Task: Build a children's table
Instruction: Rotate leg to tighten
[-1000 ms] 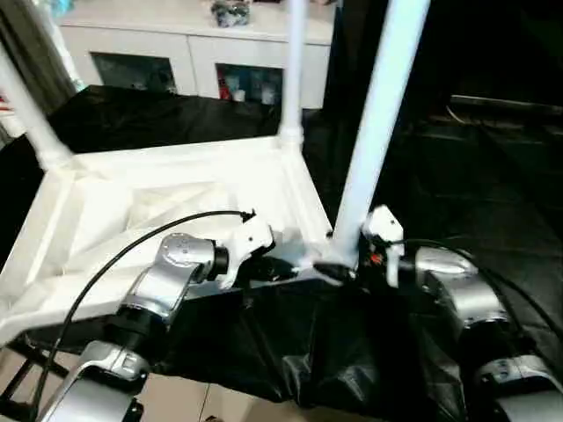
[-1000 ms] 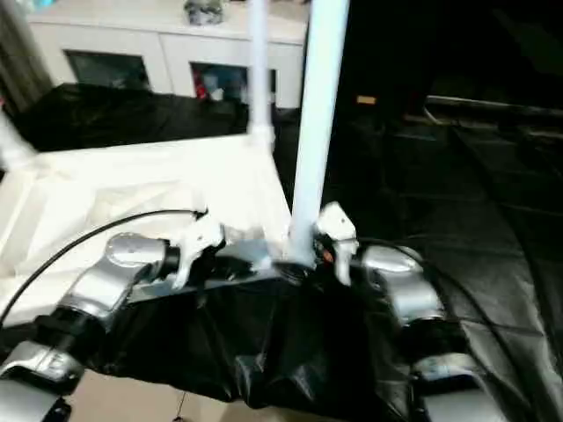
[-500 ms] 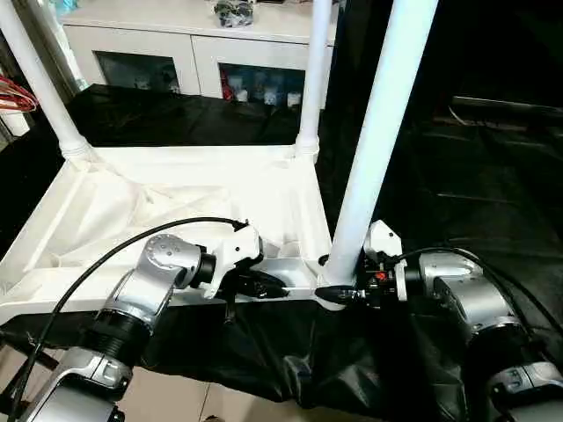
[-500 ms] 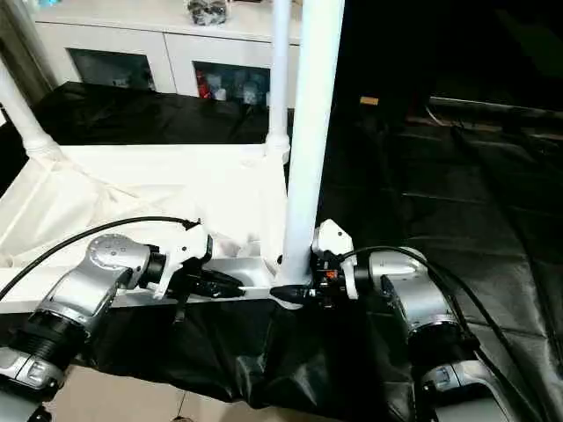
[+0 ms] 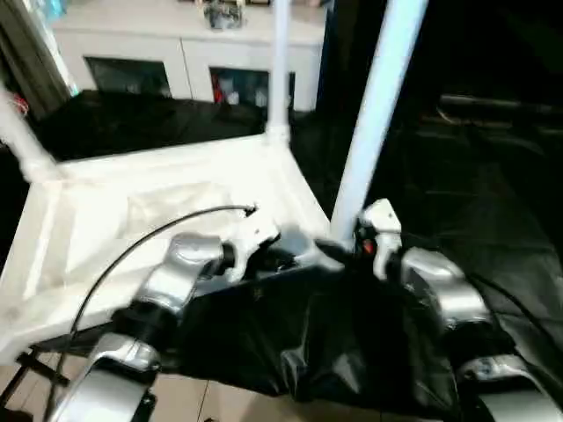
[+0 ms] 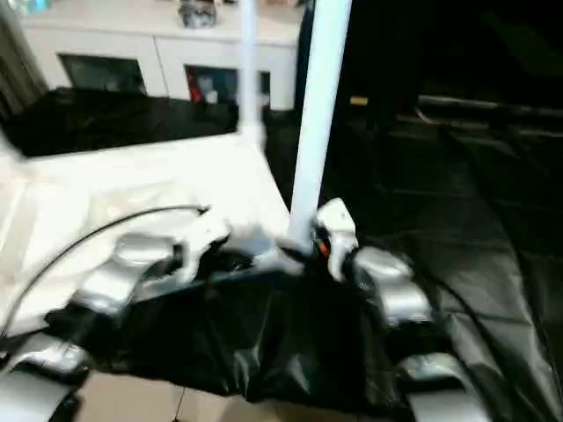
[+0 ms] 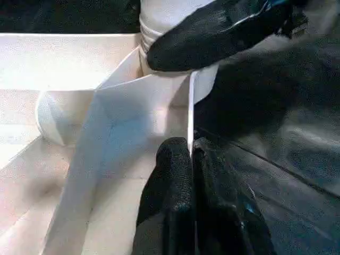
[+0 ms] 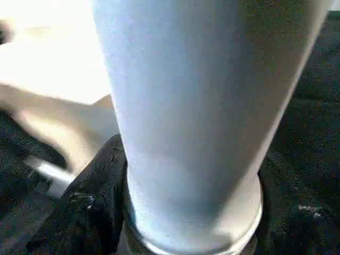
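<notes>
The tabletop (image 5: 167, 202) lay upside down on a desk (image 5: 493, 220) draped in black, with three legs already standing up from its corners: one at the far left (image 5: 22, 141), one at the far right (image 5: 280, 70), and the near leg (image 5: 374, 114) at the corner closest to the robot. That near leg looked like the step in hand, being seated in its socket (image 7: 175, 79). The right hand (image 5: 347, 246) was closed around the foot of it, its fingers (image 8: 93, 207) hugging the tube just above the socket. The left hand (image 7: 192, 159) was pinched tight on the thin rim (image 7: 190, 111) of the tabletop just beside that corner, steadying it. Next, I'd guess, came a firm push or twist downward while the rim was held. The left wrist view showed the rim caught between the fingers, which the head views blurred; the right wrist view showed the leg's collar (image 8: 196, 234) up close.
</notes>
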You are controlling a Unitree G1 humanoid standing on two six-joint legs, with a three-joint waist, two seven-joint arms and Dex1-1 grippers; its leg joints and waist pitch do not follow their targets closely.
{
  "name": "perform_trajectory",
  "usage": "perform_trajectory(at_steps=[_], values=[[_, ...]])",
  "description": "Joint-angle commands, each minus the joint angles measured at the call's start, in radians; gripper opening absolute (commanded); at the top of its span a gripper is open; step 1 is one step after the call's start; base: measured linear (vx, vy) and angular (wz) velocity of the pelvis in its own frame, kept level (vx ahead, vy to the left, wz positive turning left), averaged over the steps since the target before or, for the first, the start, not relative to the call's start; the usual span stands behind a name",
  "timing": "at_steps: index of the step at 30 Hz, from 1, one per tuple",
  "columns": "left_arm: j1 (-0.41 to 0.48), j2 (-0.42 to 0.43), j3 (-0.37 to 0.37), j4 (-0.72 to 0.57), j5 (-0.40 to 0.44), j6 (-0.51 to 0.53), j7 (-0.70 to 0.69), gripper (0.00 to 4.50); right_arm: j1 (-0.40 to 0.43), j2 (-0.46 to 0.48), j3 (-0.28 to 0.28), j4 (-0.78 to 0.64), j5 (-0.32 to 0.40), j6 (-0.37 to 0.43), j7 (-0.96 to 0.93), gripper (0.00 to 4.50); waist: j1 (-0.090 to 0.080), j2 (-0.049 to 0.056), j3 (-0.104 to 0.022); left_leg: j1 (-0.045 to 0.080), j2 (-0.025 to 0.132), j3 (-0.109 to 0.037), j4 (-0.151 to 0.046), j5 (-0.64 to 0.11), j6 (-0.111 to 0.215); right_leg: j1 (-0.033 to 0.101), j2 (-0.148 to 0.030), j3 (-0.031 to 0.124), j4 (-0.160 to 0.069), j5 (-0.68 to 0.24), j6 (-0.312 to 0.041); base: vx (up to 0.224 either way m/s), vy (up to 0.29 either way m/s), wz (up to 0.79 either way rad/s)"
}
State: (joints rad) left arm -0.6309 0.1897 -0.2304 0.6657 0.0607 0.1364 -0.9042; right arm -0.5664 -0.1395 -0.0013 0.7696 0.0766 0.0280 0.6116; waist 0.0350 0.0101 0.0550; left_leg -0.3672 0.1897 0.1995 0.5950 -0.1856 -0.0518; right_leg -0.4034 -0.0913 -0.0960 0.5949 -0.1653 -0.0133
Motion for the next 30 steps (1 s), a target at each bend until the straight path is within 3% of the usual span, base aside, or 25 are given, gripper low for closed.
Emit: perform_trajectory(at_steps=[1,5,7,10,13,16,20,26,30], values=[[-0.069,-0.080,0.022,0.013,-0.008,-0.027,0.123,0.00,-0.026,0.094,0.019,0.073,-0.016,0.002,-0.117,2.70,-0.003,-0.004,-0.065,0.017,0.043,-0.029,-0.073,-0.280,0.011,0.038,-0.068,0.050,-0.093,-0.425,-0.175,0.000,0.000,0.00],[-0.081,-0.108,0.023,0.035,-0.008,-0.040,0.147,0.00,-0.049,0.139,0.005,0.098,-0.007,-0.029,-0.161,2.70,0.002,-0.005,-0.070,0.013,0.043,-0.026,-0.071,-0.245,0.029,0.043,-0.067,0.054,-0.084,-0.327,-0.198,0.000,0.000,0.00],[-0.070,-0.105,0.013,0.020,-0.012,-0.052,0.121,0.00,-0.049,0.144,0.000,0.090,0.010,-0.036,-0.130,3.26,0.005,-0.006,-0.072,0.009,0.042,-0.022,-0.068,-0.214,0.051,0.048,-0.068,0.054,-0.076,-0.261,-0.216,0.000,0.000,0.00],[-0.052,-0.095,0.007,0.000,-0.022,-0.073,0.075,0.00,-0.053,0.137,-0.014,0.083,0.035,-0.032,-0.077,3.42,0.007,-0.006,-0.072,0.005,0.043,-0.022,-0.068,-0.187,0.074,0.052,-0.068,0.054,-0.070,-0.223,-0.231,0.000,0.000,0.00],[-0.034,-0.071,-0.001,-0.019,-0.032,-0.090,0.020,0.00,-0.054,0.104,0.007,0.076,0.013,-0.053,-0.034,3.74,0.006,-0.004,-0.071,0.008,0.044,-0.022,-0.068,-0.197,0.071,0.050,-0.067,0.053,-0.072,-0.233,-0.235,0.000,0.000,0.00],[-0.018,-0.046,-0.015,-0.043,-0.036,-0.095,-0.032,0.00,-0.044,0.074,0.035,0.056,0.009,-0.055,0.045,3.74,0.005,-0.003,-0.068,0.008,0.045,-0.023,-0.070,-0.231,0.067,0.051,-0.069,0.053,-0.078,-0.288,-0.226,0.000,0.000,0.00],[0.004,-0.001,-0.026,-0.074,-0.048,-0.096,-0.118,0.00,-0.020,0.019,0.077,0.017,0.005,-0.065,0.192,3.74,0.003,-0.001,-0.068,0.010,0.047,-0.024,-0.072,-0.240,0.058,0.049,-0.068,0.054,-0.077,-0.296,-0.224,0.000,0.000,0.00],[0.024,0.050,-0.032,-0.111,-0.064,-0.083,-0.212,0.00,0.022,-0.050,0.120,-0.053,0.027,-0.063,0.401,3.74,0.017,0.000,-0.069,0.009,0.053,-0.019,-0.070,-0.218,0.076,0.051,-0.065,0.055,-0.066,-0.232,-0.247,0.000,0.000,0.00],[0.042,0.108,-0.036,-0.136,-0.075,-0.077,-0.304,0.00,0.058,-0.123,0.159,-0.117,0.057,-0.016,0.581,3.74,0.027,0.000,-0.068,0.009,0.052,-0.019,-0.070,-0.219,0.077,0.051,-0.066,0.055,-0.067,-0.240,-0.246,0.000,0.000,0.00]])
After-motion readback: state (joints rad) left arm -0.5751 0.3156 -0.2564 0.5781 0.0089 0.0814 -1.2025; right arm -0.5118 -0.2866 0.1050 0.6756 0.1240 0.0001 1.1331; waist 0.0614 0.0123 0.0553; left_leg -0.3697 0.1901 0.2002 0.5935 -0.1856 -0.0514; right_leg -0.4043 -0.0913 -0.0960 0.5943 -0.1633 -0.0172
